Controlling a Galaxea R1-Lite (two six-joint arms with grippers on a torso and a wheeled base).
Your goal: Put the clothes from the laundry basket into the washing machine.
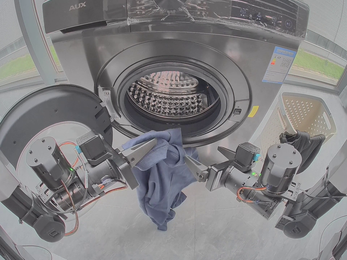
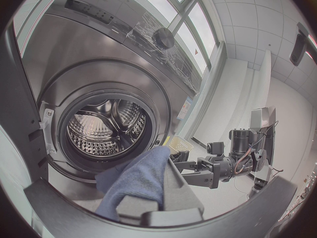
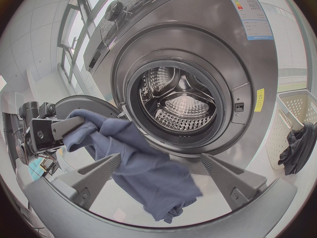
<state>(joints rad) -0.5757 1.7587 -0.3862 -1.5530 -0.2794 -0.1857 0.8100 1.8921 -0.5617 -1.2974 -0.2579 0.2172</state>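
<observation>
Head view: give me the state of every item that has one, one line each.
washing machine door, swung fully open.
drum, empty.
left end effector, shut on blue garment.
blue garment, hanging outside the drum.
right end effector, open.
laundry basket, holds a black garment.
black garment, draped over basket rim.

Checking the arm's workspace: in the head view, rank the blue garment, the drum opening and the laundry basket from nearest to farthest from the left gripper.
1. Blue garment: clamped in the jaws of the left gripper.
2. Drum opening: just beyond, up and to the robot's right.
3. Laundry basket: far off on the robot's right side.
</observation>
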